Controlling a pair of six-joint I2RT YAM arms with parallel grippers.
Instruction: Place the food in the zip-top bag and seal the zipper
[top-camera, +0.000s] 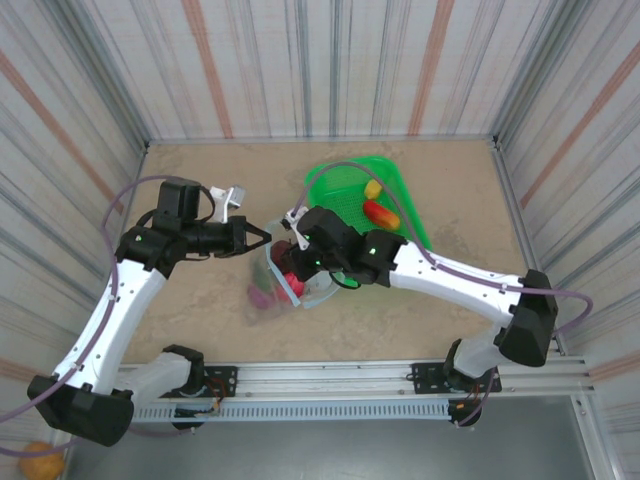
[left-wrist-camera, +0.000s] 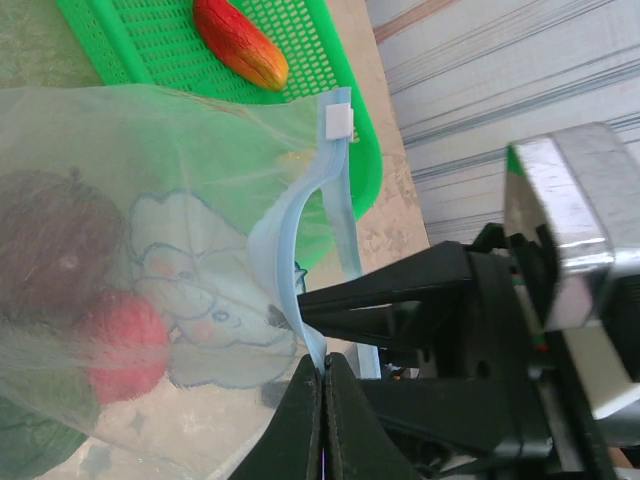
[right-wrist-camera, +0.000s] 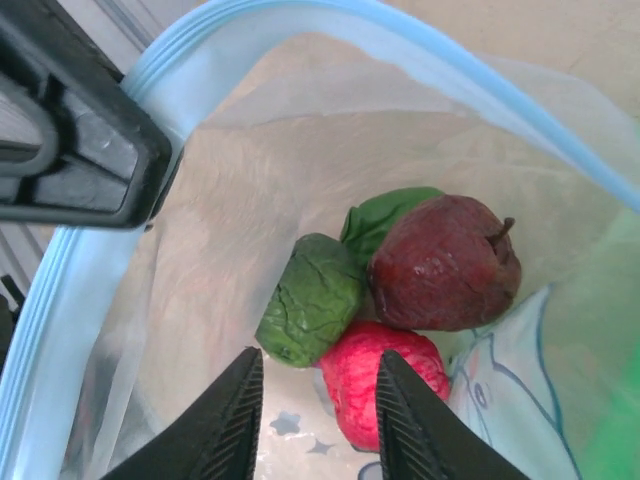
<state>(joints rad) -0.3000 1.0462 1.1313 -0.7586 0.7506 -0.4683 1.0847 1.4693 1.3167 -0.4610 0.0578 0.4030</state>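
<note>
Left wrist view: left claw clamped on pale blue zipper strip of clear plastic bag; right claw parted, empty, at its open mouth.

From above, my right arm sits over the mouth of the zip-top bag, so the food inside is just pink and red smudges. Left wrist cam: the maroon fruit is hazy behind the plastic and chopped by the left edge, and the green tray runs off the top. Right wrist cam: the fingers of my right pincer cover part of the red fruit.
</note>
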